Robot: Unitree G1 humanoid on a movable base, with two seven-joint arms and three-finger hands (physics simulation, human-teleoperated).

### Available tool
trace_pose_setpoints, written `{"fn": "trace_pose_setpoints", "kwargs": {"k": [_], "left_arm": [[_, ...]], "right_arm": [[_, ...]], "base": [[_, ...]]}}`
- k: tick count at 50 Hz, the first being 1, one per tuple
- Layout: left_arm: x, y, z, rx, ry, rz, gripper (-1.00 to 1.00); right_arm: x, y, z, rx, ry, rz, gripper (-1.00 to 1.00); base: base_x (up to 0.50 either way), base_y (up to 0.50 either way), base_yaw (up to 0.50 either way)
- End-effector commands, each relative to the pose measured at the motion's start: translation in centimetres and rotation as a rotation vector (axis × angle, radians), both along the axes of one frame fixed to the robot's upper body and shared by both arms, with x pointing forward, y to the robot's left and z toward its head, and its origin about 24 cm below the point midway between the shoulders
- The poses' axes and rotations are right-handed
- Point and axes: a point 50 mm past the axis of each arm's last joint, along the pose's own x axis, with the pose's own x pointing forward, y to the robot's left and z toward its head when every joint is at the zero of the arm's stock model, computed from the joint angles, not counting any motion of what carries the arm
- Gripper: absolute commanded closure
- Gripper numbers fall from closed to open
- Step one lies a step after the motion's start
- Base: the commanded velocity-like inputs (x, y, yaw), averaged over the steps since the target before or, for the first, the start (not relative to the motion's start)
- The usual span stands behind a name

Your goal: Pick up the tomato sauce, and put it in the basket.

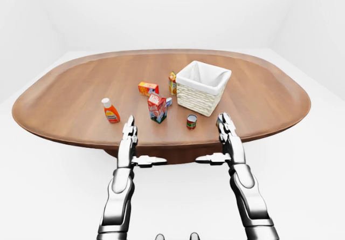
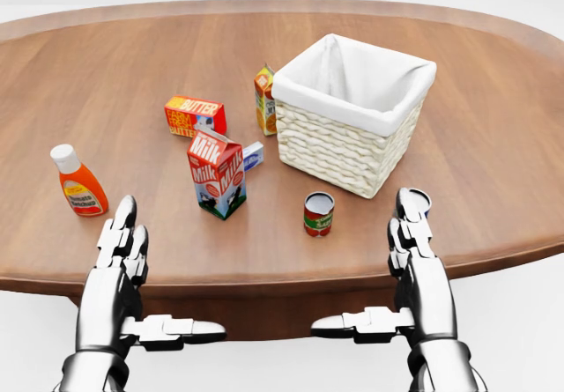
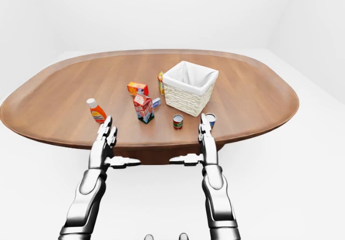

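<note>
- Both hands, left hand [image 2: 123, 251] and right hand [image 2: 412, 242], hovered at the table [image 2: 493, 145] edge, fingers spread wide, holding nothing.
- Tomato sauce can [image 2: 318, 213] stood just below-left of the basket [image 2: 352, 110], head view.
- Left of the basket: carton reading "Milk" [image 2: 216, 173], orange bottle [image 2: 77, 181].
- Farther, left of the basket: butter box [image 2: 195, 115].
</note>
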Motion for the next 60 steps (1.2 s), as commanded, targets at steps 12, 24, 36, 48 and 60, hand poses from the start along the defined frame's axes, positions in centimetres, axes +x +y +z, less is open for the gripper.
{"fn": "trace_pose_setpoints", "kwargs": {"k": [12,24,36,48,60], "left_arm": [[-0.4,0.6,0.2,0.013,-0.014,-0.006,-1.00],[-0.5,0.7,1.7,0.001,-0.060,0.002,-1.00],[-0.8,0.7,1.7,0.009,-0.060,0.002,-1.00],[-1.0,0.6,1.9,0.008,-0.068,-0.004,-1.00],[-0.9,0.6,2.3,0.010,-0.075,-0.007,-1.00]], "right_arm": [[-0.1,-1.2,1.3,-0.004,-0.011,-0.019,-1.00],[-0.1,-1.4,1.9,-0.004,-0.030,-0.021,-1.00],[-0.4,-1.5,2.9,-0.006,-0.075,-0.024,-1.00],[-0.9,-1.4,3.1,0.003,-0.086,-0.002,-1.00],[-0.8,-1.3,2.8,0.002,-0.072,0.002,-1.00]], "base": [[0.00,0.00,0.00],[0.00,0.00,0.00],[0.00,0.00,0.00],[0.16,0.00,0.00],[0.50,0.00,0.00]]}}
